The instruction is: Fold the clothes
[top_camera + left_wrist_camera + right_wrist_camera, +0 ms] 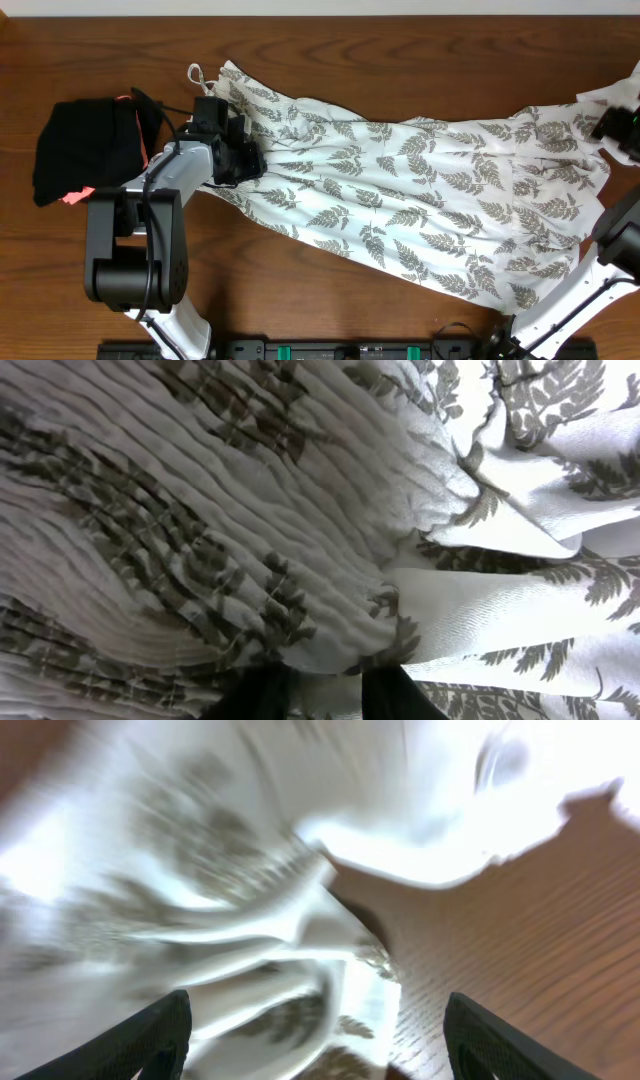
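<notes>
Clothes [420, 190]: with left gripper [325, 695] pinching smocked bodice [200, 510], close wide-open right gripper [317, 1020] on hem [375, 965], then tension evenly.

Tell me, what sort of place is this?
Probably a robotics lab or test bench, not a home: a left arm and right arm stand at a wooden table, with a fern-print dress spread across it beside a black bundle.
</notes>
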`<state>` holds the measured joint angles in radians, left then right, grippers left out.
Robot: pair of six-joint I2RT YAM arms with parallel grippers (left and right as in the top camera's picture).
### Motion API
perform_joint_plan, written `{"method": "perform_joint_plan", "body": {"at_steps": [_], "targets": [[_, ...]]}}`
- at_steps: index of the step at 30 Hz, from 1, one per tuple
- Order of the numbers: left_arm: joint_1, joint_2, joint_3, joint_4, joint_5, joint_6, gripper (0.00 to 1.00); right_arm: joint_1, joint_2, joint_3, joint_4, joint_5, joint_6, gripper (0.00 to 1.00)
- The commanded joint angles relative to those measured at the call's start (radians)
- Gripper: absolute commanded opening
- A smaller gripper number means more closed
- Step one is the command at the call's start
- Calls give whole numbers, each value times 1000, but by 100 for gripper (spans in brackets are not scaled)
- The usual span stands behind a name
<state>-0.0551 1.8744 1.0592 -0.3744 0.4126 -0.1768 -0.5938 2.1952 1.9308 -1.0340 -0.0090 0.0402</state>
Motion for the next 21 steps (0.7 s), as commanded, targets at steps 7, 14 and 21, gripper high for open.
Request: {"method": "perform_joint_plan", "body": {"at_steps": [7,14,21], "targets": [[3,27,-8,-15,27,-4,25,85,-137,135,-80,-146,-66,11],[-5,27,-8,0,77,-3,25,182,-40,50,-101,-114,-127,4],[-25,27,-8,11,77,0,25,203,86,29,-95,-96,-124,2]]}}
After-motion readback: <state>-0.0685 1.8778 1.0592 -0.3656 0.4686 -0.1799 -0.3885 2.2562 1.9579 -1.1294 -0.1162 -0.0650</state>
